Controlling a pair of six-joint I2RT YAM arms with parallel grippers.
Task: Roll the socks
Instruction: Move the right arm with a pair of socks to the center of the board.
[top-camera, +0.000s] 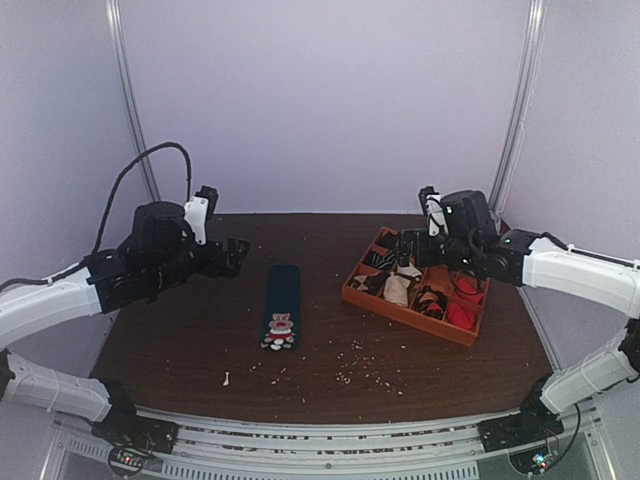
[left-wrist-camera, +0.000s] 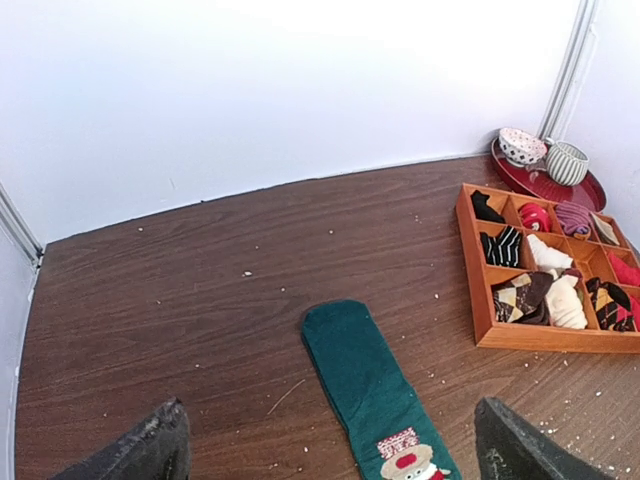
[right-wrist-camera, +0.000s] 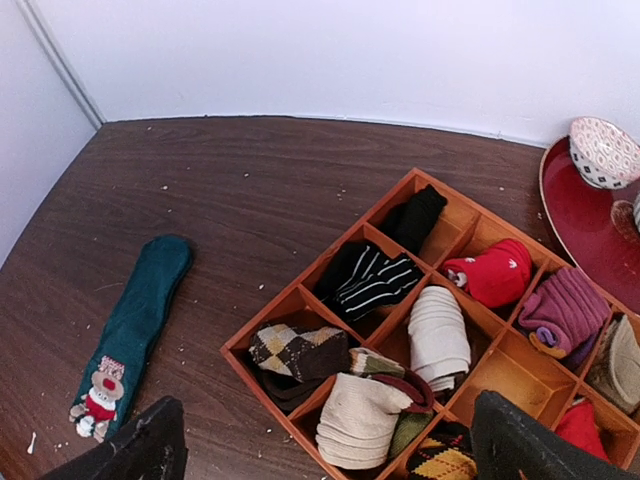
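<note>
Teal-navy socks (top-camera: 281, 320) lie flat and unrolled mid-table, apparently stacked as one strip; can't tell the layers apart. Long axis runs near-to-far in the top view, nearly straight. The cartoon figure end points at the arm bases, the plain rounded end at the back wall. Left gripper (top-camera: 235, 255) hangs above the table (top-camera: 180, 340), left of the far end of the socks, aimed right toward centre. Its jaws are spread wide with nothing in them, and in its wrist view the fingertips straddle the figure end from above, no contact. Right gripper (top-camera: 405, 248) hovers over the left part of the tray (top-camera: 405, 315), aimed left, jaws also wide apart and empty. The tray of rolled socks sits right of the socks, apart from them with a strip of bare wood between. There is more bare wood left of the socks and beyond the far end up to the wall. Crumbs litter the strip between the figure end and the near edge. A red plate (left-wrist-camera: 545, 185) with bowls sits in the far right corner behind the tray.
</note>
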